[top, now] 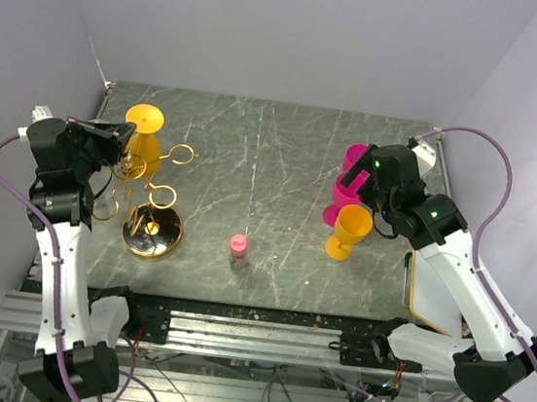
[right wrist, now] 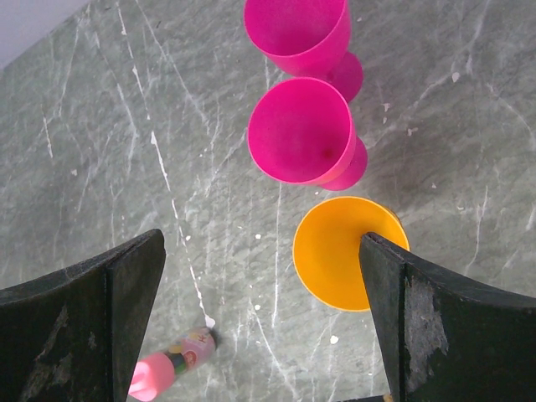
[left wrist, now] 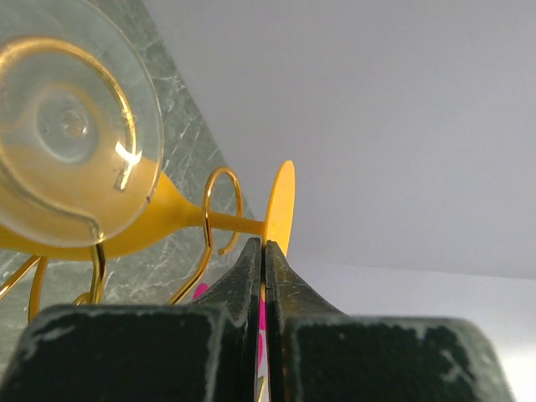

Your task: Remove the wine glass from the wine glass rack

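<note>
The gold wire wine glass rack (top: 157,192) stands on its round shiny base (top: 153,233) at the left of the table. A yellow wine glass (top: 144,132) hangs in one of its ring arms, seen in the left wrist view with bowl at left, stem (left wrist: 230,221) through a gold ring, and foot (left wrist: 282,201). My left gripper (top: 120,134) is shut on the edge of that foot, the fingertips (left wrist: 251,255) pinching the disc. My right gripper (top: 364,178) is open and empty, in its own wrist view (right wrist: 264,285) above a standing yellow glass (right wrist: 343,251).
Two pink glasses (top: 347,186) stand behind the yellow glass (top: 350,231) on the right. A small pink-capped bottle (top: 238,248) stands at the table's middle front. A clear round disc (left wrist: 71,126) hangs on the rack near the left camera. A board (top: 434,290) lies at the right edge.
</note>
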{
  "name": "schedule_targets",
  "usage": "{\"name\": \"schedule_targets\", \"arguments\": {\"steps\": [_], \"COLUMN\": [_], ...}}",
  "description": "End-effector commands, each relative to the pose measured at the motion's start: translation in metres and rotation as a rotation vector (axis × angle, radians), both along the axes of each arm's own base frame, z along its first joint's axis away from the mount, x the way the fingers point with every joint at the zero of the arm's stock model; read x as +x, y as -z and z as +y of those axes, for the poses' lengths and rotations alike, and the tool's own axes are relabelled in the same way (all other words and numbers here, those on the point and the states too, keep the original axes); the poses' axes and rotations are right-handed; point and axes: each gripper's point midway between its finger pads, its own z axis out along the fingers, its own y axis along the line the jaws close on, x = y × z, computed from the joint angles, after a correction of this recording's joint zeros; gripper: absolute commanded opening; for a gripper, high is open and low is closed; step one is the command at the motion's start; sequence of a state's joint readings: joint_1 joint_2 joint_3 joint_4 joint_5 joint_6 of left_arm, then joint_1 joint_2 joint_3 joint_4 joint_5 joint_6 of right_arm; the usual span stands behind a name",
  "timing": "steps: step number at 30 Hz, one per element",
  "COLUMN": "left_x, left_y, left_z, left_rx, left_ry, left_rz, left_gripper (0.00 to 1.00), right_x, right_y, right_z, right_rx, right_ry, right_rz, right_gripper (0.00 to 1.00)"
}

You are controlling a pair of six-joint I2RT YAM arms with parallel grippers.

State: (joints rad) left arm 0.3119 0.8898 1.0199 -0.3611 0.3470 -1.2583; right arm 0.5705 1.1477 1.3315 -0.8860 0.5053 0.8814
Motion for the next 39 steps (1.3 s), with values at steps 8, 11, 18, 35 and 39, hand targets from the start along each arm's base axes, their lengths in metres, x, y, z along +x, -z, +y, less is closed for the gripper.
{"name": "schedule_targets", "arguments": {"steps": [8, 11, 18, 35, 39], "left_x": [-0.021, -0.023, -0.026, -0.026, -0.025], "left_y": [-0.002, -0.004, -0.012, -0.007, -0.003], "left_z": [-0.013, -0.014, -0.022, -0.034, -0.034], "left_rx": [-0.082, -0.092, -0.11, -0.178, -0.182], "left_ry": [0.033, 0.035, 0.08, 0.158, 0.16], "left_rz": [-0.01, -0.001, 0.022, 0.082, 0.086], "left_gripper": [0.07, 0.07, 0.07, 0.07, 0.07], "right_x": [0.005, 0.007, 0.01, 0.029, 0.036], "right_y": [-0.009, -0.008, -0.005, -0.072, -0.104], "right_z": [0.001, 0.002, 0.006, 0.151, 0.206], "right_rx": [0.001, -0.003, 0.0, 0.183, 0.415], "right_ry": [0.001, -0.002, -0.007, -0.79, -0.887], "right_rz": [-0.02, -0.017, -0.003, -0.27, -0.345], "right_gripper": [1.0, 1.0, 1.0, 0.99, 0.94]}}
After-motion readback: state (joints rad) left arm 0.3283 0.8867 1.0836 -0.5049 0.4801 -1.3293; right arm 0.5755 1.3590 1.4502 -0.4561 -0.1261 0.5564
